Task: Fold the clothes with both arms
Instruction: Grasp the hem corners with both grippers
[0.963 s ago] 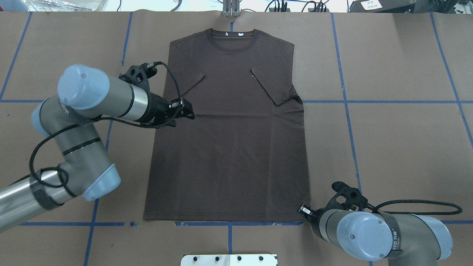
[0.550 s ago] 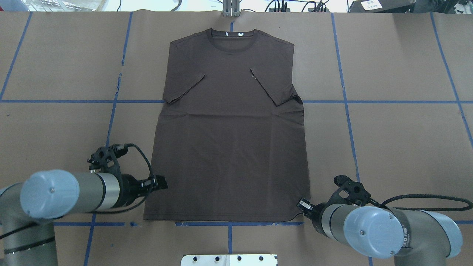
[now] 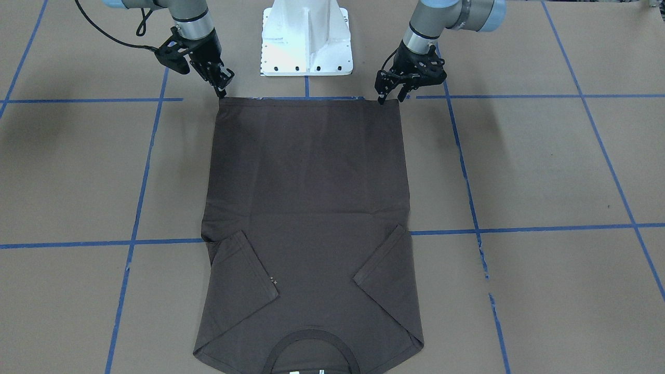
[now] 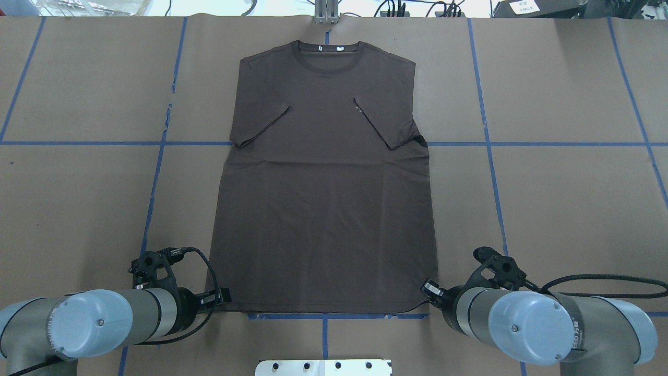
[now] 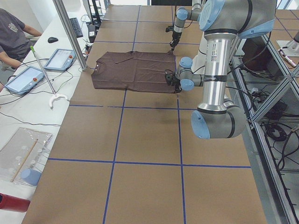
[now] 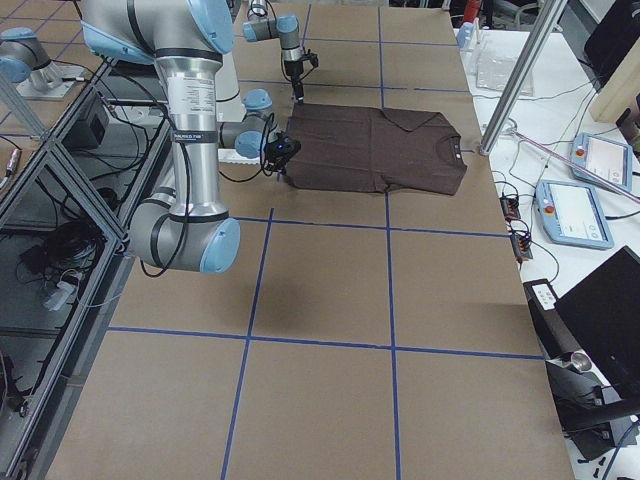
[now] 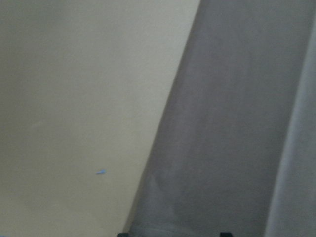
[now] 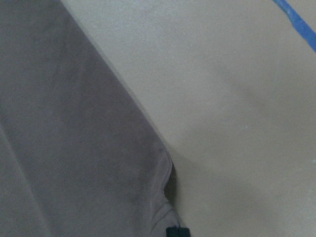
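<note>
1. The table (image 4: 574, 209) is covered in brown paper. Blue tape lines (image 4: 548, 143) rule it into large squares.
2. In the exterior left view, a white bench (image 5: 28, 107) runs down the left of the frame. Two tablets (image 5: 60, 59) (image 5: 23, 79) lie on it, and a person (image 5: 14, 32) sits at the upper left corner.
3. In the overhead view, the left arm (image 4: 88, 324) comes in at lower left. The left gripper (image 4: 222, 297) is at the lower-left corner of the hem. Its jaws are spread wide, and the wrist view shows the hem edge between the two tips.
4. The T-shirt (image 4: 323, 209) lies flat in the middle of the frame. Its collar (image 4: 329, 60) is toward the top and its hem sits just above the bottom blue line. A white pedestal base (image 4: 323, 367) shows at bottom centre.
5. The right arm (image 4: 532, 326) enters at lower right. The right gripper (image 4: 429, 292) is at the hem's lower-right corner, drawn narrow and pinching the cloth, which puckers there.
6. Count:
   - one T-shirt
   - two sleeves (image 4: 258, 122) (image 4: 389, 122), both folded in over the chest
   - two white neck labels (image 4: 319, 48) (image 4: 340, 48)
   - two arms and two grippers
</note>
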`<state>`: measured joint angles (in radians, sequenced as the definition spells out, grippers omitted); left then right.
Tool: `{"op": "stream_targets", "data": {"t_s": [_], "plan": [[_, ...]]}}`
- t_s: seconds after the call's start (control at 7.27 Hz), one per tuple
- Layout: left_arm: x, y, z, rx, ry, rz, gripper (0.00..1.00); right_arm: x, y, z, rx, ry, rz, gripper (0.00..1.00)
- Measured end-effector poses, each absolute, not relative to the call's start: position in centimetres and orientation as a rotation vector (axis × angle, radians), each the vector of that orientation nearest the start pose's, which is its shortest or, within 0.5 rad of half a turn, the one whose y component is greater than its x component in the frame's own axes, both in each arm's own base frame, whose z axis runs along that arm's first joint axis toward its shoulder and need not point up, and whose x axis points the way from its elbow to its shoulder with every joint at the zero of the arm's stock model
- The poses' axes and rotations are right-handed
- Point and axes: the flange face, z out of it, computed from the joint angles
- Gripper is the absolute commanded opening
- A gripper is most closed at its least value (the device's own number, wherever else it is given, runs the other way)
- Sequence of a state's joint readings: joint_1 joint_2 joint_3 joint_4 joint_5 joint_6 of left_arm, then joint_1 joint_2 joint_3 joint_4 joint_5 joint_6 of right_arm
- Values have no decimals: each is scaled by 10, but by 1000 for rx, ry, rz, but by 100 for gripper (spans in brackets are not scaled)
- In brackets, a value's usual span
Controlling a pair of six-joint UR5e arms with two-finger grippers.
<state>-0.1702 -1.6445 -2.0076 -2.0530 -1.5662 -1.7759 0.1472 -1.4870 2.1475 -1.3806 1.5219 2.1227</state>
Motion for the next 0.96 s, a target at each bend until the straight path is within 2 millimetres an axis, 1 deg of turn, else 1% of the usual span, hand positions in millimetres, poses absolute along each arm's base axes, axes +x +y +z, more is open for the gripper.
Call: {"op": "stream_targets", "data": {"t_s": [0.14, 0.28, 0.41, 0.55, 0.83, 0.96], "plan": [[481, -218, 368, -13, 991, -345, 62, -460, -208, 336, -128, -860, 676, 0], [481, -217, 370, -13, 986, -345, 44, -460, -208, 336, -128, -859, 676, 0], [481, -217, 371, -13, 984, -346, 12, -460, -208, 337, -128, -859, 676, 0], [481, -217, 372, -13, 981, -348, 0, -460, -208, 337, -128, -858, 675, 0], [482, -217, 370, -13, 973, -349, 0, -461, -207, 337, -128, -857, 674, 0], [481, -217, 366, -14, 975, -349, 0, -460, -207, 338, -127, -857, 675, 0]]}}
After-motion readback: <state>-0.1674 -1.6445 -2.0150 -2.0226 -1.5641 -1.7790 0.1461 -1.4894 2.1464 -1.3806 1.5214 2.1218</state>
